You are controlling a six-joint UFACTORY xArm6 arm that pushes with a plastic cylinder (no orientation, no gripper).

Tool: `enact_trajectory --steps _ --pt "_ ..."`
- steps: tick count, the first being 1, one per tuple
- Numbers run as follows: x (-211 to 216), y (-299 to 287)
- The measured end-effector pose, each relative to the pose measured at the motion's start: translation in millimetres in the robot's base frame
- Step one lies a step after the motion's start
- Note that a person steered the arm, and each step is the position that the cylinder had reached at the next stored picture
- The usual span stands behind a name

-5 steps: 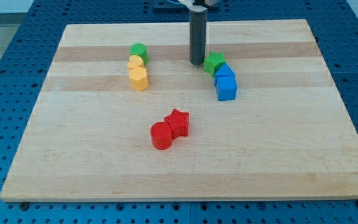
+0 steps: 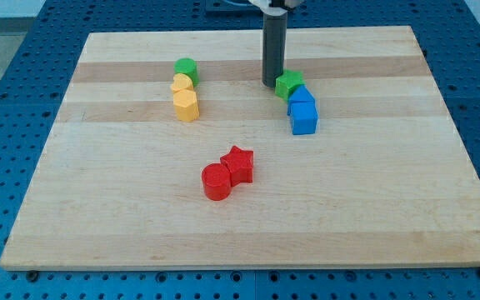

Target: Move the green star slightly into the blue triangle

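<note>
The green star (image 2: 289, 85) lies right of the board's centre near the view's top, touching the blue triangle (image 2: 301, 94) just below and to its right. A blue cube (image 2: 304, 117) sits directly below the triangle, touching it. My tip (image 2: 272, 82) is the lower end of the dark rod and stands against the green star's left edge, at its upper left. The rod rises straight up out of the view's top.
A green block (image 2: 186, 69), a yellow block (image 2: 182, 83) and another yellow block (image 2: 187, 105) form a column at upper left. A red star (image 2: 239, 163) and a red cylinder (image 2: 217, 181) touch near the wooden board's (image 2: 390, 208) centre.
My tip has moved slightly to the view's right, closing up against the green star's left edge. The green star has shifted very slightly to the right; the other blocks look unmoved.
</note>
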State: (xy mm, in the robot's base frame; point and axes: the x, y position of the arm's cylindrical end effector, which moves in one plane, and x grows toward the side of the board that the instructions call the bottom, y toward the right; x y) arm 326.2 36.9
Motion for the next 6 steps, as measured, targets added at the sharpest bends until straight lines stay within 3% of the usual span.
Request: enact_trajectory --steps 6 --pt "-0.3 7.0"
